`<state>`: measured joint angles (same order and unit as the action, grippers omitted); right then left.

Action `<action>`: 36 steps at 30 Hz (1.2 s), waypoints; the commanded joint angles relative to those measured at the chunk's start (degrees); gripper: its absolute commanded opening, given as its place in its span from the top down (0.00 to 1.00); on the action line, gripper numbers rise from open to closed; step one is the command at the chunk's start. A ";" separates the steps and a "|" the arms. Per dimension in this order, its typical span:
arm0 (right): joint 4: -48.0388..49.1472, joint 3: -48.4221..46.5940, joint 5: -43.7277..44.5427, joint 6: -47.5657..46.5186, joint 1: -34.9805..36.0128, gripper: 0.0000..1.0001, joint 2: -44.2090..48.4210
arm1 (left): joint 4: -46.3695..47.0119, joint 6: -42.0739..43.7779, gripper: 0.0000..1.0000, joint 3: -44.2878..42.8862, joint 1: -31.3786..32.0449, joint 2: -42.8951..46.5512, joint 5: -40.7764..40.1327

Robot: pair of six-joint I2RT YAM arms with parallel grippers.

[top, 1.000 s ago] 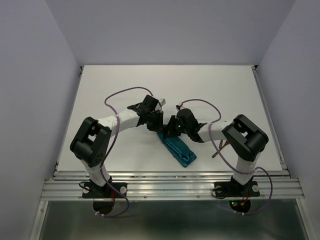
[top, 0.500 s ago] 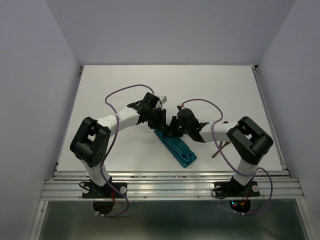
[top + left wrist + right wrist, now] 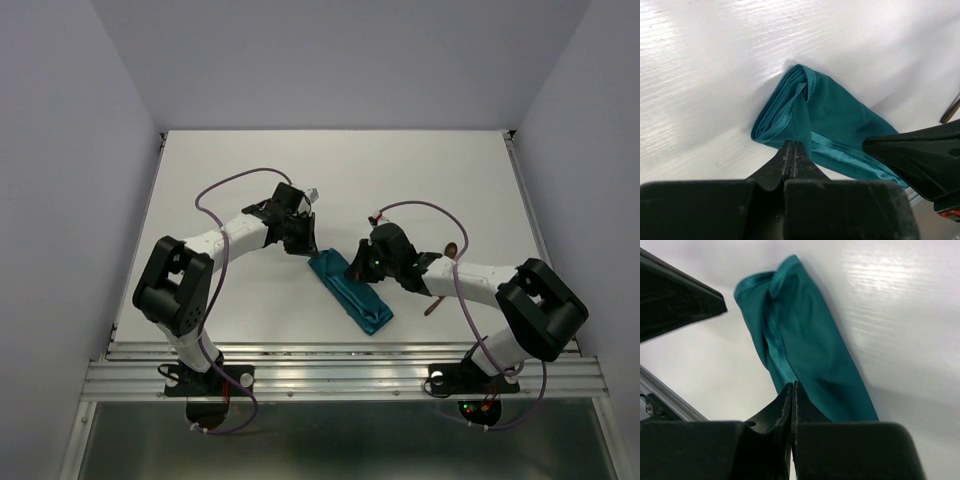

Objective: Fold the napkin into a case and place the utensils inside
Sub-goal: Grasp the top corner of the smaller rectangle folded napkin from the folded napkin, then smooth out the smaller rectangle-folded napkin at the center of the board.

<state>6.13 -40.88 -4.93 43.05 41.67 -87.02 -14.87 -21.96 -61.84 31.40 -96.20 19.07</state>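
Note:
The napkin (image 3: 350, 291) lies as a narrow teal case, running diagonally from far left to near right. Its far end (image 3: 790, 107) shows layered folded edges. My left gripper (image 3: 305, 246) hovers just beyond that far end, shut, with nothing between its fingers (image 3: 792, 143). My right gripper (image 3: 358, 268) is at the strip's right edge, also shut and empty, its tips over the cloth (image 3: 792, 385). The reddish-brown utensils (image 3: 450, 249) lie on the table to the right, partly hidden under the right arm, and one tip (image 3: 432, 308) shows nearer.
The white table (image 3: 240, 170) is bounded by grey walls on three sides and by a metal rail (image 3: 340, 350) along the near edge. Purple cables loop over both arms. In the left wrist view the right gripper (image 3: 920, 155) fills the right side.
The two grippers have drawn apart from over the napkin's far end. The left one went up and left, the right one went right, and the far end now shows.

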 commanded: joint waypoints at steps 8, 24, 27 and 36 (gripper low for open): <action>-15.70 3.35 1.33 -3.59 0.34 0.99 12.48 | 2.83 0.25 1.00 1.64 -0.37 0.58 3.16; -19.32 13.64 -3.60 0.29 3.50 0.99 18.23 | 5.65 -0.54 1.00 1.64 -0.20 -2.58 6.24; -19.31 13.02 -2.46 -1.21 4.12 0.99 15.05 | 5.65 -0.63 1.00 1.38 -0.02 -2.41 6.33; -30.20 7.23 8.27 -4.81 4.12 0.99 22.69 | 0.73 -1.86 1.00 -1.79 -0.20 5.67 2.55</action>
<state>-18.46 -28.80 -2.02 41.25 45.47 -67.20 -11.57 -23.31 -60.42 31.11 -97.17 23.05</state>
